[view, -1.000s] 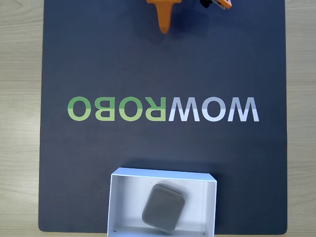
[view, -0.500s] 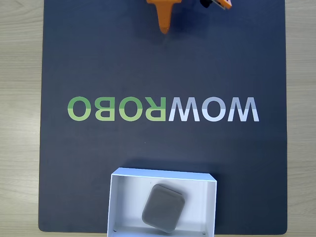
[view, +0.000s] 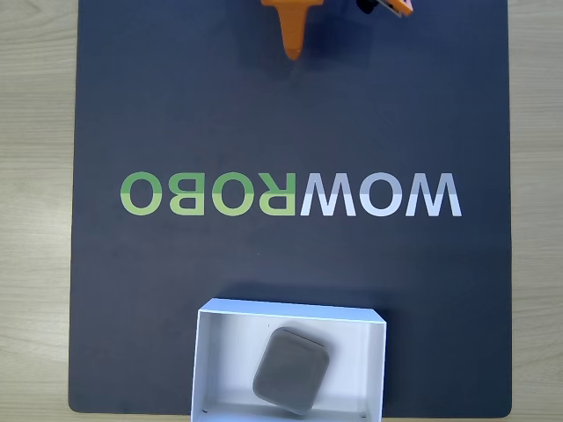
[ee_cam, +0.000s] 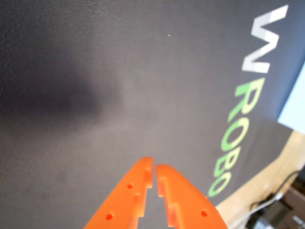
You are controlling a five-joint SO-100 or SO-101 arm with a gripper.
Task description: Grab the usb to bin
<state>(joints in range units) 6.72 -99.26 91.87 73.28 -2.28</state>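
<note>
The usb (view: 292,370), a small matte grey block with rounded corners, lies flat inside the bin (view: 222,338), a shallow white box at the bottom middle of the dark mat in the fixed view. A corner of the bin (ee_cam: 294,106) shows at the right edge of the wrist view. My orange gripper (view: 292,46) hangs at the top edge of the fixed view, far from the bin. In the wrist view the gripper (ee_cam: 154,170) is shut, its two orange fingers meeting with nothing between them, above bare mat.
A dark mat (view: 176,105) with the mirrored WOWROBO lettering (view: 290,194) covers most of the light wooden table (view: 35,176). Another orange arm part (view: 387,7) shows at the top edge. Cables (ee_cam: 281,200) lie beyond the mat's edge in the wrist view.
</note>
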